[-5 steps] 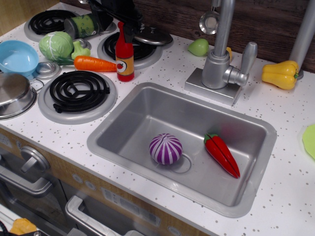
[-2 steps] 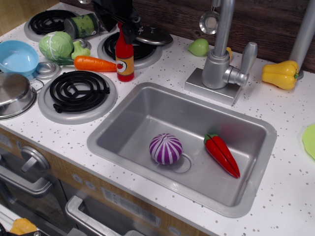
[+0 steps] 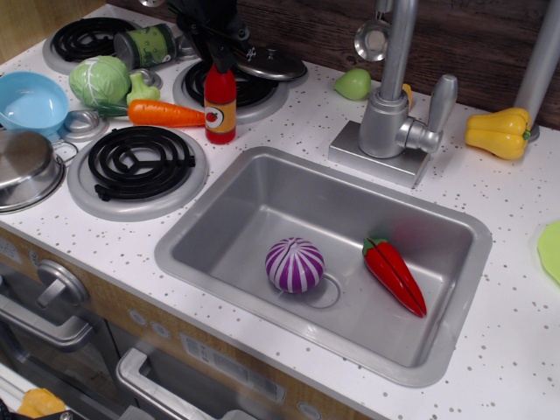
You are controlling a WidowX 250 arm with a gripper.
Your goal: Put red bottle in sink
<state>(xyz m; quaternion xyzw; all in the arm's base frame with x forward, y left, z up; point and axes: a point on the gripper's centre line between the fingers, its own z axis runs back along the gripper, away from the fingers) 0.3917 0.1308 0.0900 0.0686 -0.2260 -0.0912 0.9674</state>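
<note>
The red bottle point(image 3: 220, 103) stands upright on the white counter between the back burner and the sink's point(image 3: 219, 227) far left corner, its label facing front. My black gripper point(image 3: 219, 54) comes down from above and closes around the bottle's neck, hiding the cap. The bottle's base looks to be on or just above the counter; I cannot tell which. The sink is a silver basin holding a purple onion point(image 3: 295, 264) near the drain and a red chili pepper point(image 3: 395, 275).
An orange carrot point(image 3: 163, 113) touches the bottle's left side. A cabbage point(image 3: 99, 80), blue bowl point(image 3: 31, 101), steel pot point(image 3: 24, 166) and green can point(image 3: 147, 45) sit at left. The faucet point(image 3: 395, 96) stands behind the sink, a yellow pepper point(image 3: 498, 131) to its right.
The gripper has stayed at about the same height around the bottle's top and closed on the neck. The bottle has shifted slightly left and straightened, nudging the carrot left.
</note>
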